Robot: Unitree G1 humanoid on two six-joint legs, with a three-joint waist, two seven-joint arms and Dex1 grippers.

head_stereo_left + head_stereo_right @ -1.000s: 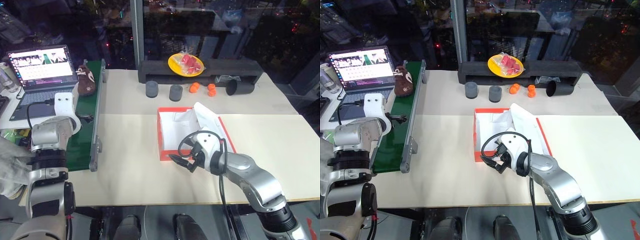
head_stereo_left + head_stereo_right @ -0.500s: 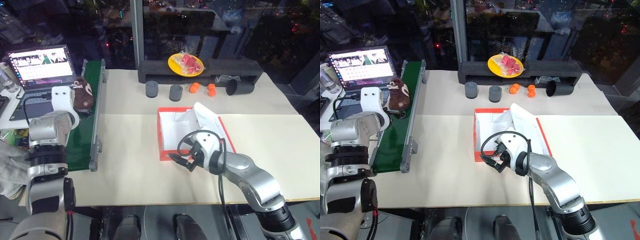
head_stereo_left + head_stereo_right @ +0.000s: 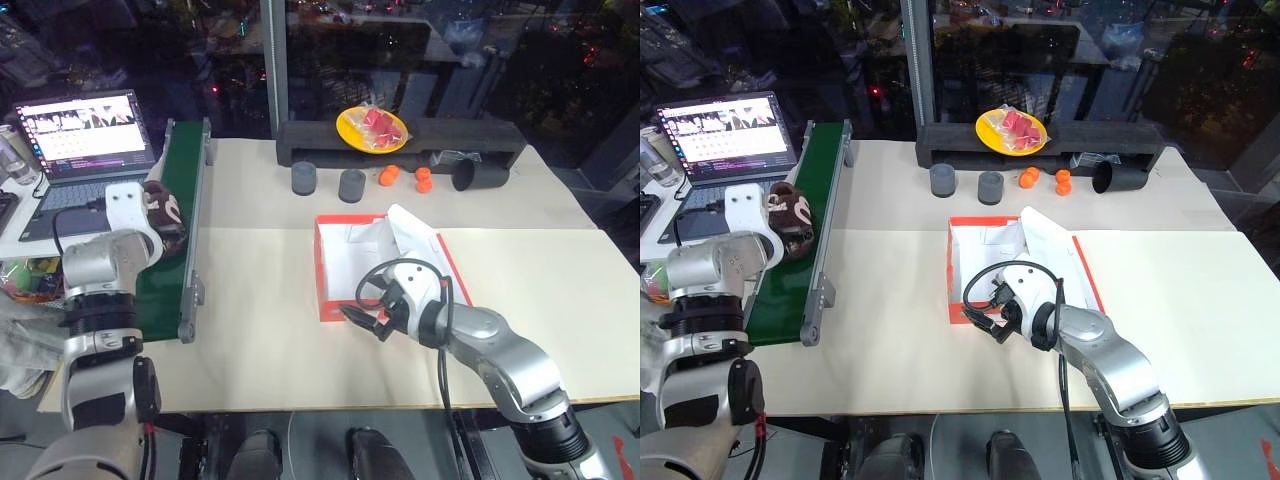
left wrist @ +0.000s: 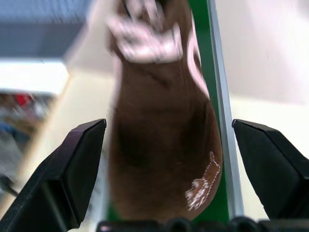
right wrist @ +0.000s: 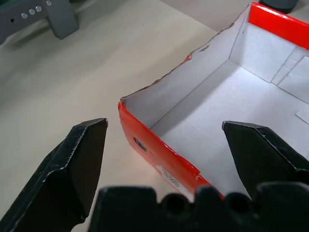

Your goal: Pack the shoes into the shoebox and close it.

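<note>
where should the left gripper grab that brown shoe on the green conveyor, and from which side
Grip the brown shoe across its rounded body, coming in lengthwise along the green conveyor. In the left wrist view it lies lengthwise between the left gripper's open jaws, so closing there would likely pinch its two long sides.

The shoe [image 4: 164, 145] looks like soft, fuzzy brown plush or fleece with white markings. The shoebox [image 5: 193, 121] is cardboard, glossy red-orange outside, matt white inside, with a frayed rim. The surface [image 3: 260, 300] is matt, pale and smooth. The conveyor [image 3: 790, 280] has a green matt belt in a grey metal frame. The gripper fingers [image 5: 82, 159] are matt black plastic.
</note>
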